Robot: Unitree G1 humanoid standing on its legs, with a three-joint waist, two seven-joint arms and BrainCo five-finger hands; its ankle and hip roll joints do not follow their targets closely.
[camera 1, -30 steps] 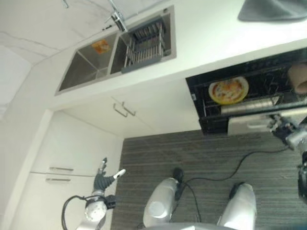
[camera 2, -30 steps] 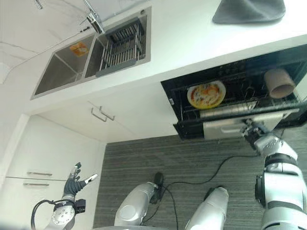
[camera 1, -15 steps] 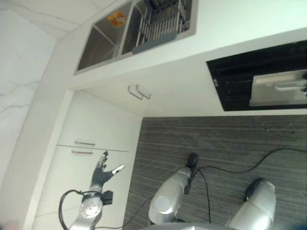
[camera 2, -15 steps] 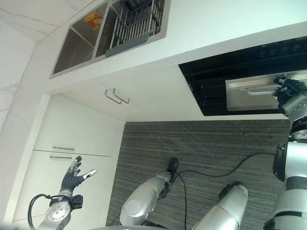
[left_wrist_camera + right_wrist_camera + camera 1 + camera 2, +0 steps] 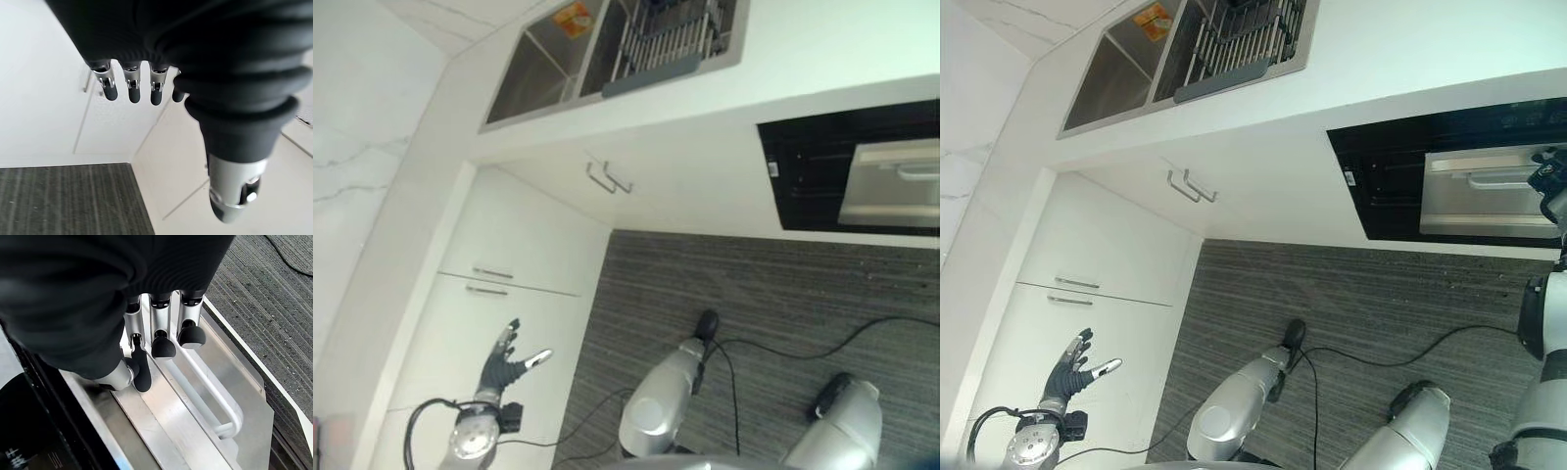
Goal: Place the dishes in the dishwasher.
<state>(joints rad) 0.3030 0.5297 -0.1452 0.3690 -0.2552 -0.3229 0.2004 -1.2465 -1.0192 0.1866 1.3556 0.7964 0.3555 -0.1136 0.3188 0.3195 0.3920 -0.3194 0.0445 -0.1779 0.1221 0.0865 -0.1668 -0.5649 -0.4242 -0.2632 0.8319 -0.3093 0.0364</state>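
- Our right hand (image 5: 146, 352) is at the brushed steel front panel of the black dishwasher drawer (image 5: 1489, 191), set under the white countertop (image 5: 822, 49). The fingers (image 5: 163, 346) are curled down over the panel's silver bar handle (image 5: 215, 396), with the thumb tucked beside them at the near end of the bar, so we read this as a grip on the handle rather than a flat push.
- The drawer front sits nearly flush in its dark opening, and no rack or dish shows inside. We judge that the drawer is at or near its closed position, with the hand on the handle to guide it there.
- The dishes themselves are out of sight. Any that have been loaded would be behind that steel panel, though we cannot confirm it.
- In the stainless steel double sink (image 5: 548, 69) a grey wire dish rack (image 5: 1234, 49) stands in one basin and an orange item (image 5: 574, 18) lies in the other. We cannot tell what that item is.
- Our left hand (image 5: 499, 362) hangs well apart from the work, low in front of the white cabinet doors (image 5: 509, 294), with fingers spread and relaxed, holding nothing. It seems kept clear simply because this step needs one arm.
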